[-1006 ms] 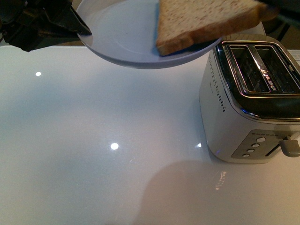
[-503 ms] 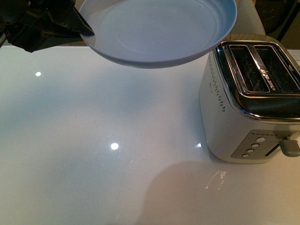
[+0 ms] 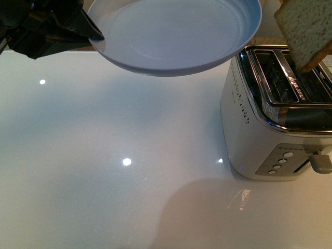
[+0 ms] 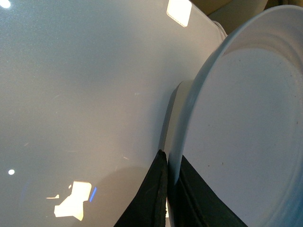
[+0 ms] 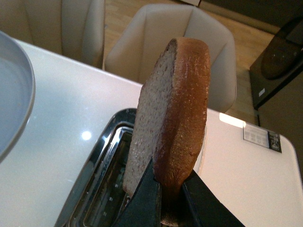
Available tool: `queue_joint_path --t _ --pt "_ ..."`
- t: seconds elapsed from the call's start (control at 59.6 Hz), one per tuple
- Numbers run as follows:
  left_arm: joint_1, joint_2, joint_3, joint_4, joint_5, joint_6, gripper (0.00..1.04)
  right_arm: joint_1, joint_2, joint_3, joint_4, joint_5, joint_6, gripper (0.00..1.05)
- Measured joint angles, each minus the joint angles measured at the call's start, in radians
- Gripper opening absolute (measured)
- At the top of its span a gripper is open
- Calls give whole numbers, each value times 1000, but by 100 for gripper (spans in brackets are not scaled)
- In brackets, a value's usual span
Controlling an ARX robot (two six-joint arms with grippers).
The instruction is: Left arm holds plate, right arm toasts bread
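Observation:
My left gripper is shut on the rim of the pale blue plate, which hangs empty above the table at the top of the front view. In the left wrist view the black jaws of the left gripper pinch the plate at its edge. The bread, a brown wholemeal slice, hangs on edge above the toaster and its open slots. The right gripper is shut on the lower crust of the bread, over the toaster. The right gripper itself is out of the front view.
The silver toaster stands at the table's right side, with buttons and a lever on its front face. The white glossy table spreads to the left and front. Beige chairs stand beyond the far table edge.
One second ago the bread lay on the plate. Half a second ago it was out of view. Now it hangs above the toaster's slots. The plate and left gripper have stayed put.

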Motion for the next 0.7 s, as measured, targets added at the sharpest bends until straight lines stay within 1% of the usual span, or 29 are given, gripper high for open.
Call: queue_joint_path --t 0.252,0.47,0.704 --pt "0 0 -2 2 0 0 3 22 62 76 -108 48 29 3" --pt "0 0 -2 2 0 0 3 40 85 133 -140 93 69 3" --pt "0 0 -3 3 1 0 3 67 117 137 -147 122 104 3"
